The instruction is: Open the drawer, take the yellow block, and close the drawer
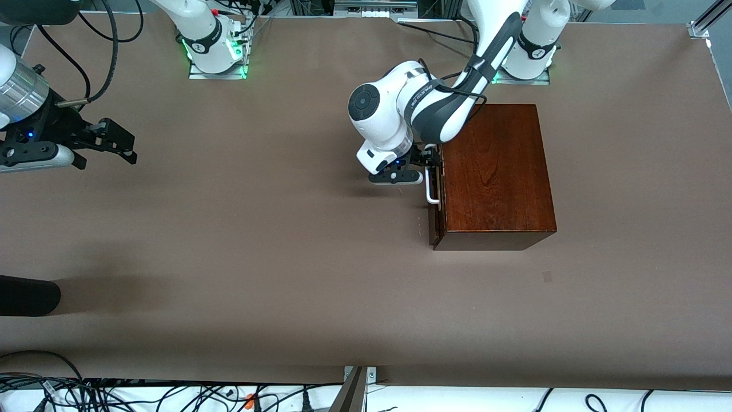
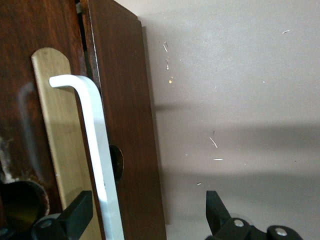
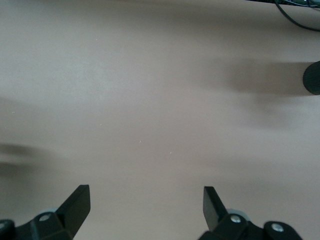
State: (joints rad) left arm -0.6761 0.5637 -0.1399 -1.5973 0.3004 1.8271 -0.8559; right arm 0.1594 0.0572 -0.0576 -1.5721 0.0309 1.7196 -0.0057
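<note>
The dark reddish-brown wooden box stands toward the left arm's end of the table. Its drawer faces the right arm's end and looks shut or barely ajar, with a white loop handle. My left gripper is open at the handle's end nearer the bases. In the left wrist view the handle lies between the spread fingers of the left gripper, not clamped, against the drawer front. The yellow block is hidden. My right gripper waits open and empty over bare table.
The brown table stretches between the arms. A black rounded object pokes in at the right arm's end near the front camera and also shows in the right wrist view. Cables lie along the front edge.
</note>
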